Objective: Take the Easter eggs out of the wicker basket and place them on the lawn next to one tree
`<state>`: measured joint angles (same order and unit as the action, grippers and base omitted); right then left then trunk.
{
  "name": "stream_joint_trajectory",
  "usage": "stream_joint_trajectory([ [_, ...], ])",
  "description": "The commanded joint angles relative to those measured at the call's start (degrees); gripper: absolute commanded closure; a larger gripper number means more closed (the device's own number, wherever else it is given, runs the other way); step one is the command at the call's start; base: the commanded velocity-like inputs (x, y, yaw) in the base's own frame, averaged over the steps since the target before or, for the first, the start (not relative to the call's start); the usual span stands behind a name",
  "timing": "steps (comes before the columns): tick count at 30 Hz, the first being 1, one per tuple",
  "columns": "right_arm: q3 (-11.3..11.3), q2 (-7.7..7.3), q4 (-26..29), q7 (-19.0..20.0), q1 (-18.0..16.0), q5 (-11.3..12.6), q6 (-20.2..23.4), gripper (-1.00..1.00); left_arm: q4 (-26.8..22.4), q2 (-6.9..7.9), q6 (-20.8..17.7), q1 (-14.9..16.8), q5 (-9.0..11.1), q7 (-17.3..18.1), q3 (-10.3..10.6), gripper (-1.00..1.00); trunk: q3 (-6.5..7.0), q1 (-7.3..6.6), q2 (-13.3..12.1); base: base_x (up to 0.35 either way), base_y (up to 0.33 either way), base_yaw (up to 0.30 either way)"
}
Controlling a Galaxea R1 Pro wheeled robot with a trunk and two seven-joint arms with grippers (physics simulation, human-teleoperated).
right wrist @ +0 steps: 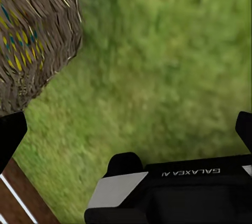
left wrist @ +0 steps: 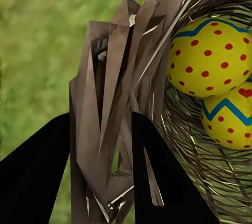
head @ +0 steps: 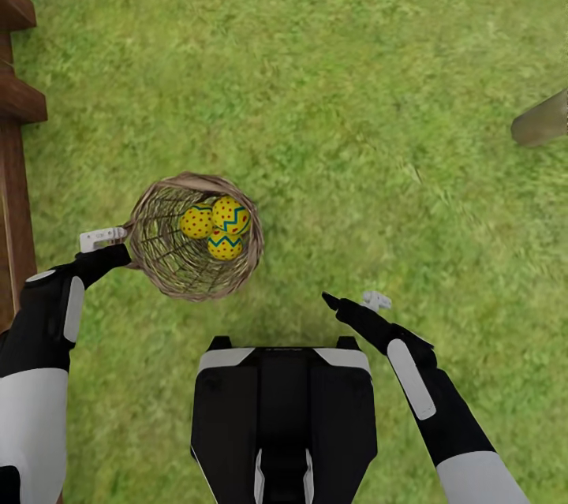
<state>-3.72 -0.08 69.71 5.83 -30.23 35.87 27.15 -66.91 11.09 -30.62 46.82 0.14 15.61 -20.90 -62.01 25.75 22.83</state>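
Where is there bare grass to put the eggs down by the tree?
The lawn is bare between the basket and the tree, and also in front of the right gripper. It is crowded at the basket: three eggs fill it, the left gripper's fingers straddle its rim, and the fence stands to the left of it.

The lawn [head: 355, 94] is bright mottled green grass. A wicker basket [head: 150, 252] sits on it, close to the fence-side edge.
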Motion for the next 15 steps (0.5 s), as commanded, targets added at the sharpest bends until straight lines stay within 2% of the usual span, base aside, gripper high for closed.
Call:
stream_joint_trajectory([
  [1,0.04,-0.01,-0.65,0.06,-0.01,0.09,0.21,-1.00,-0.06,0.01,-0.41,0.02,0.31,0.38,-0.16,1.00,0.04,0.04,0.09,0.000,0.000,0.000],
  [6,0.03,-0.01,-1.58,0.06,-0.01,0.08,-1.59,-1.00,-0.01,0.26,-0.49,0.02,0.35,0.38,-0.21,1.00,0.52,0.04,0.09,0.000,0.000,0.000],
  [15,0.55,-0.87,-0.97,0.42,-0.01,0.25,-1.66,-1.00,0.11,0.31,-0.41,0.02,0.39,0.38,-0.27,1.00,1.37,0.04,0.09,0.000,0.000,0.000],
])
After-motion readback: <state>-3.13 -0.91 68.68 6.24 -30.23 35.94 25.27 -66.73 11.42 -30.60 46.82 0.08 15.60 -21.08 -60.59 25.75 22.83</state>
